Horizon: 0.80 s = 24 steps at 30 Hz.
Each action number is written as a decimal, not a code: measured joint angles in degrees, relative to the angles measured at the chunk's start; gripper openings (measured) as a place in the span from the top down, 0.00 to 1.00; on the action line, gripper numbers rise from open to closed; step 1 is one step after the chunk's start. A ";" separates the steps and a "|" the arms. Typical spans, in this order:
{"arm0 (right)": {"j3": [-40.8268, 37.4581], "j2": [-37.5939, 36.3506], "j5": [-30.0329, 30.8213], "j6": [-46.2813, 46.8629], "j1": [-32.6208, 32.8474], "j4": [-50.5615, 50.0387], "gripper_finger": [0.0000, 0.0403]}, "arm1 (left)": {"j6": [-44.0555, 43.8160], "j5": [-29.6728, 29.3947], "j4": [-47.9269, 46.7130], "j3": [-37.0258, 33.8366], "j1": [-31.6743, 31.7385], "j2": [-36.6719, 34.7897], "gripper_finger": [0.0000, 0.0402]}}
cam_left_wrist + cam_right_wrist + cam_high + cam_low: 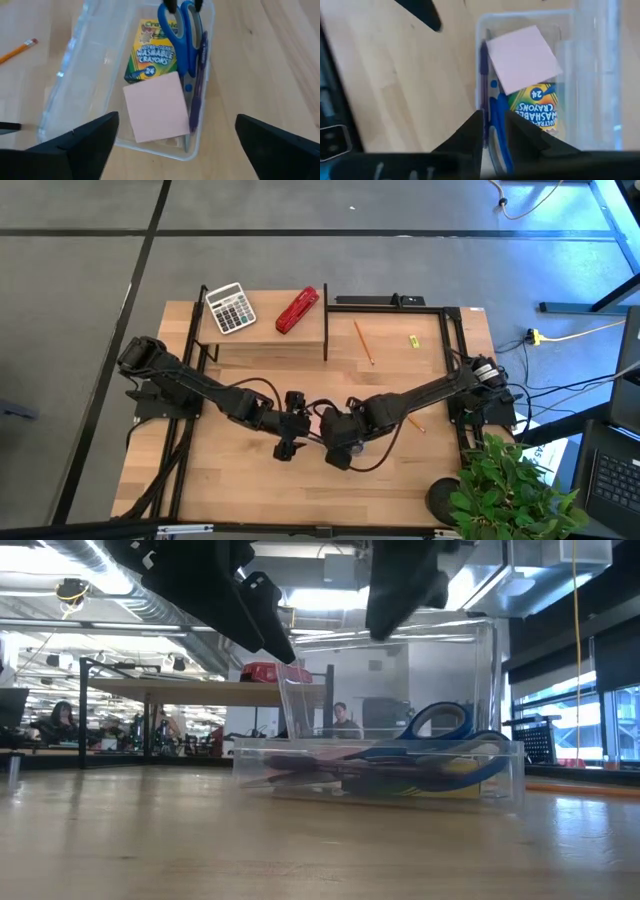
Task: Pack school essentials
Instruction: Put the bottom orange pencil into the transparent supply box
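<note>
Both arms reach to the middle of the wooden tabletop [240, 480], where a clear plastic box [378, 772] sits with its transparent lid raised upright behind it. The left gripper [175, 142] hovers above one end of the box with its fingers [85, 145] spread wide and nothing between them; the right gripper [494, 131] hangs over the other end, its fingers [467, 132] drawn close with only a narrow gap and gripping nothing. Inside the box lie a pink sticky-note pad [156, 106], next to a box of washable crayons [152, 51]; blue-handled scissors [181, 37] lie along one long wall, with a dark pen [197, 80] just beside them. An orange pencil [363, 341] lies on the bare wood well apart from the box, towards the far right; a small yellow piece [412, 340] lies near it; a second pencil [19, 49] lies near the box. On a raised shelf [262, 335] at the far edge stand a white-grey calculator [230, 308] and a red stapler [298, 310]. A green plant [510, 490] stands at the near right corner.
</note>
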 joint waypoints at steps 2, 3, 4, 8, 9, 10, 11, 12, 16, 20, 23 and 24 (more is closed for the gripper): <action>0.00 -1.32 0.01 0.00 0.39 0.45 0.80 | 0.02 -0.01 0.01 0.02 0.00 0.00 0.02; 0.02 -2.08 0.02 0.00 0.57 0.99 0.80 | 0.02 0.02 -0.03 0.02 0.00 0.00 0.02; 0.08 -2.92 0.03 -0.03 0.80 1.25 0.80 | 0.02 0.02 -0.07 0.02 0.00 0.00 0.02; 0.11 -6.11 2.25 -0.04 1.49 1.12 0.80 | 0.01 0.01 -0.07 0.02 0.00 0.00 0.02; 0.11 -6.88 3.68 -0.06 1.59 0.99 0.80 | 0.00 0.01 -0.05 0.02 0.00 0.00 0.02; 0.11 -7.66 5.15 -0.11 1.64 0.70 0.80 | -0.01 0.01 -0.07 0.02 0.00 0.00 0.02; 0.11 -8.66 6.59 -0.04 1.73 0.61 0.80 | -0.02 0.02 -0.07 0.02 0.00 0.00 0.02; 0.12 -9.65 7.87 0.08 1.73 0.41 0.80 | -0.02 0.02 -0.07 0.02 0.00 0.00 0.02; 0.24 -12.83 14.01 0.58 1.67 -6.34 0.80 | -0.21 0.00 -0.22 0.02 0.00 0.00 0.02; 0.20 -16.61 19.10 6.66 0.63 -17.92 0.80 | -1.48 0.03 -0.43 0.02 0.00 0.00 0.02; -0.06 -18.98 21.63 9.58 -0.03 -25.49 0.80 | -1.91 0.03 -0.52 0.02 -0.02 0.00 0.02; -0.54 -19.83 22.39 10.41 -0.19 -27.32 0.80 | -1.91 0.02 -0.70 0.02 -0.01 0.00 0.02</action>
